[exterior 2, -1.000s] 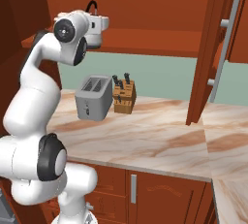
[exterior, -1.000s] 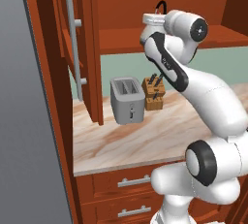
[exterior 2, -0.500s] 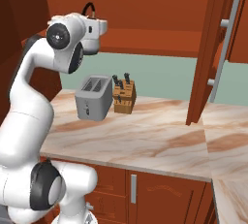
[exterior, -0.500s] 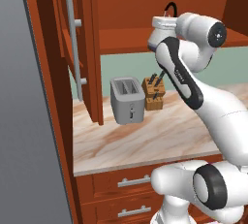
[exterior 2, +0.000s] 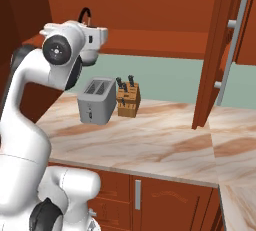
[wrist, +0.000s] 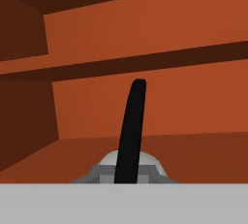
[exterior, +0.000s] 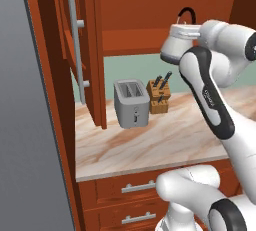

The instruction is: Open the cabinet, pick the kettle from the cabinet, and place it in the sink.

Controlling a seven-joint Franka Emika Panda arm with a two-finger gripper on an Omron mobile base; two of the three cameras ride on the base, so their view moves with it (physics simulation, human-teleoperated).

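The silver-grey kettle hangs in the air in front of the open cabinet, level with its lower shelf and above the countertop. My gripper is shut on the kettle's thin black arched handle. From the right, the kettle sits tucked behind my white hand. In the hand view the black handle rises over the kettle's top, with the cabinet's reddish-brown inside behind it. My fingers are hidden. The sink is out of view.
A boxy grey toaster and a wooden knife block stand on the marbled countertop below the kettle. The open cabinet door with its grey bar handle juts out on the left, and in the right base view stands at the right. Drawers lie under the counter.
The arm has drawn back from the cabinet with the kettle, which has come out a little and slightly down. Its elbow has sunk down and back. The grip has not changed.
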